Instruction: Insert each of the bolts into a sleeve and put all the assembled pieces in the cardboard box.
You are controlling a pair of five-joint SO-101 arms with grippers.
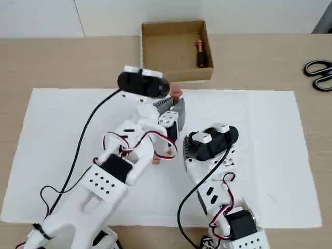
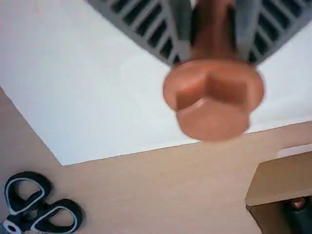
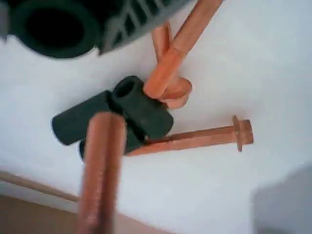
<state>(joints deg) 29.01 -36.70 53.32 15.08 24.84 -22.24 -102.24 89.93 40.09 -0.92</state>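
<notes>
We had the left gripper (image 2: 213,27) clamped tight on a bolt (image 2: 213,97), and what a view of it: the hex head faced straight into the left wrist camera. Its shank ran back between the grey fingers (image 2: 181,22), so its long axis lay along the gripper. From above, a copper end poked out on the box side, just short of the near wall of the cardboard box (image 1: 192,75). The left arm stretched diagonally from the table's near left corner across the white sheet (image 1: 270,155).

Over to the right gripper (image 3: 63,24): it pinched a dark sleeve (image 3: 53,29), open mouth turned to its own camera, the tube's axis running away from the lens. The right arm sat folded, elbow bent, over the middle of the sheet, just beside the left arm's wrist.

Beyond it lay the pile on the sheet. We saw loose sleeves (image 3: 141,114) against each other and a flat bolt (image 3: 195,139) touching them, its flanged head pointing away. A leaning bolt (image 3: 170,58) had its tip at a sleeve's mouth. A blurred copper shank (image 3: 100,170) crossed nearer the lens; whose it was, we could not tell.

In the box one assembled piece (image 1: 201,53) lay along the right-hand wall, copper end towards the far wall. Scissors (image 1: 319,74) rested on the bare table (image 1: 52,62), well apart.
</notes>
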